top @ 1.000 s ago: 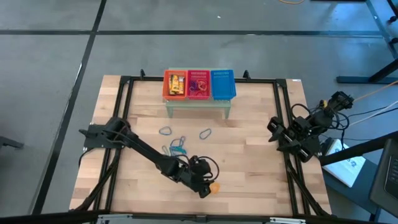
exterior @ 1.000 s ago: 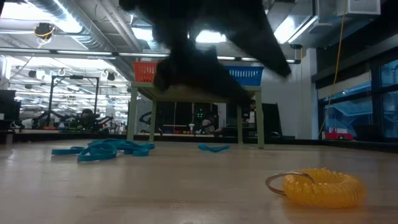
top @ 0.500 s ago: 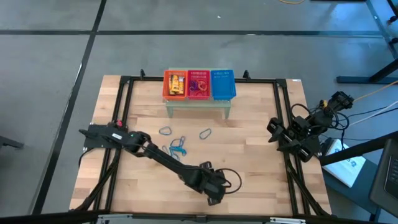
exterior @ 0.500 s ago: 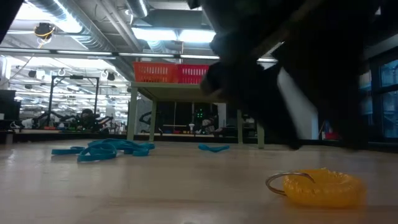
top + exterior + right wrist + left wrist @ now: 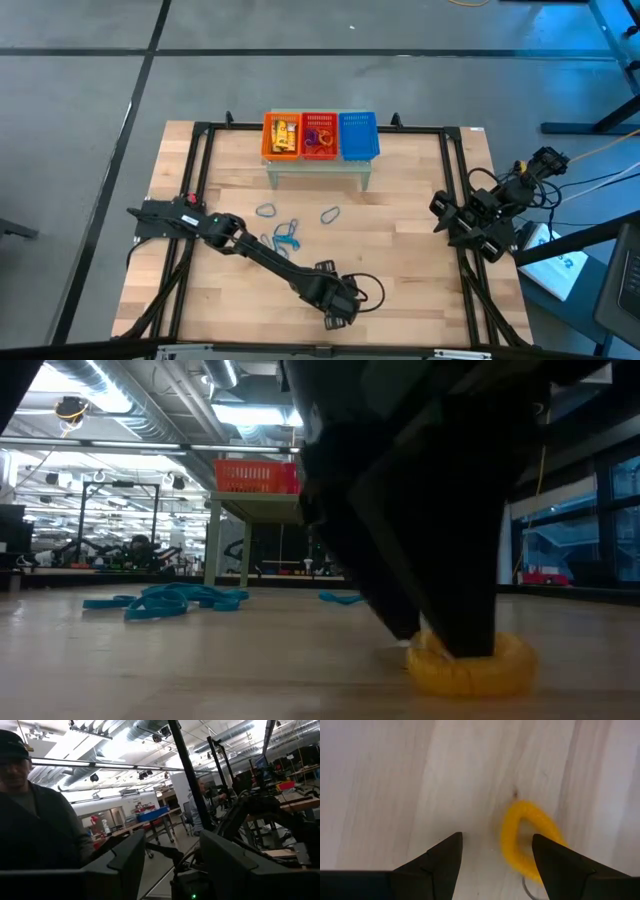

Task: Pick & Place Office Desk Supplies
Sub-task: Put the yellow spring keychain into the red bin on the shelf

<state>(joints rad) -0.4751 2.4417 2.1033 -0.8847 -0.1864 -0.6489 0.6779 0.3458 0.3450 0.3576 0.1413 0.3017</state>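
Left gripper (image 5: 492,865): spread, over yellow coil loop (image 5: 527,842), low centre of high view | loop offset toward one finger | right gripper (image 5: 167,865): spread, parked right edge.

Left gripper (image 5: 440,645) is blocking much of the yellow coil (image 5: 470,665) in low view. Basket (image 5: 320,136) contents are reading too small to identify. Coil's lower end is running behind the right-hand finger in the left wrist picture.
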